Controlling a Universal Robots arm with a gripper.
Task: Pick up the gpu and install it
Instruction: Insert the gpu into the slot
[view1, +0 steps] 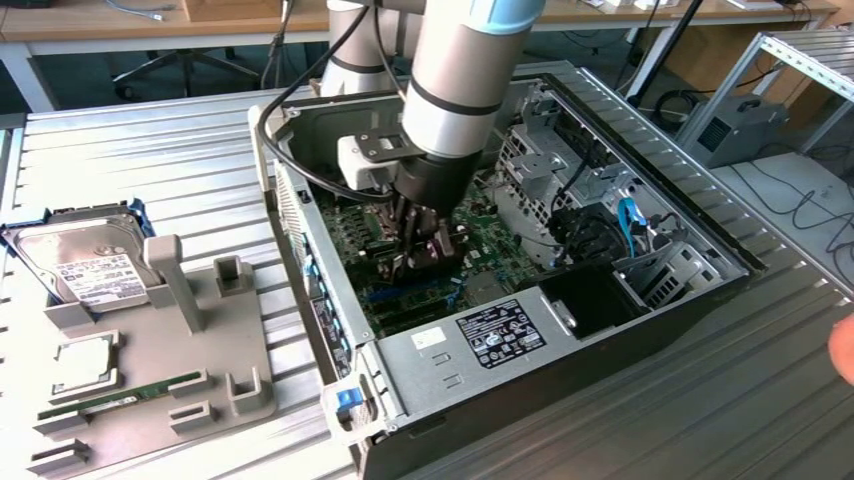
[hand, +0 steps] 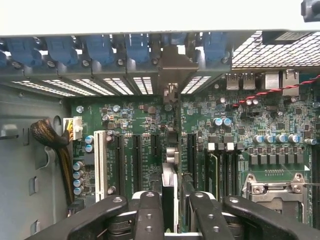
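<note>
GPU (hand: 169, 195) stands edge-on between the gripper's (hand: 170, 210) fingers, pinched, down inside the case (view1: 694, 290) over the motherboard (hand: 135, 145) slots; picked up already, seating looks unfinished.

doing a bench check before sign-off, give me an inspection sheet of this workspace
surface: ribbed metal table, grey fixture block on it
job's things: gpu edge-on between the jaws, above the motherboard slots in the open pc case
clutter: hard drive, cpu and ram stick on the fixture
grippers: gripper inside the case, shut on the gpu
cables: blue cable in the case
surroundings: desk, aluminium frame
</note>
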